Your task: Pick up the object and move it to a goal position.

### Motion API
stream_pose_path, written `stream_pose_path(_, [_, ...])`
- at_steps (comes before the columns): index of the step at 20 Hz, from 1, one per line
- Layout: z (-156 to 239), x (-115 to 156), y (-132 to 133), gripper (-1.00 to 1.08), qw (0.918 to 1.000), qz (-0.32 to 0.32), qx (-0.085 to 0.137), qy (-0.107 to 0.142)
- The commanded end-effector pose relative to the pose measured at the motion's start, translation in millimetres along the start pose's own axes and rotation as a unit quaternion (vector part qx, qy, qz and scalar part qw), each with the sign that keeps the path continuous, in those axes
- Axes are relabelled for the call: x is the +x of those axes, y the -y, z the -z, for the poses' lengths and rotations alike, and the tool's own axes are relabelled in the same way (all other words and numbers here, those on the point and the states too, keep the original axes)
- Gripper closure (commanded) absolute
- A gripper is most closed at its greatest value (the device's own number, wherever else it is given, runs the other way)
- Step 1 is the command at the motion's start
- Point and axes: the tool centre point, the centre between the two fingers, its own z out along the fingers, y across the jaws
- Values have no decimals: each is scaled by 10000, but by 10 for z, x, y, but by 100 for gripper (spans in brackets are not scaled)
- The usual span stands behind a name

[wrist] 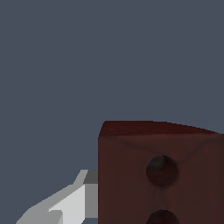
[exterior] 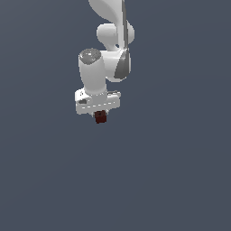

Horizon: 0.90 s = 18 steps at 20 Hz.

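Observation:
The white arm reaches down from above in the exterior view, ending in the wide white gripper head. The gripper (exterior: 100,114) is shut on the small dark red-brown brick (exterior: 100,117), which sticks out just below the head, clear of the grey ground. In the wrist view the brick (wrist: 162,175) fills much of the picture, very close, with two round holes in its face. One light grey finger (wrist: 70,203) lies against the brick's side. The other finger is hidden behind the brick.
A plain dark grey-blue surface (exterior: 171,180) surrounds the arm in both views. No other object, container or edge shows.

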Motion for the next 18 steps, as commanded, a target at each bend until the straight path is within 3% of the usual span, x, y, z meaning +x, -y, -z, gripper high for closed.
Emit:
stream_pose_path(1, [198, -92, -172, 108, 10000, 5, 2, -8])
stream_pose_path(9, [618, -278, -569, 108, 10000, 5, 0, -8])
stream_pose_path(18, [683, -293, -641, 108, 10000, 5, -6, -5])
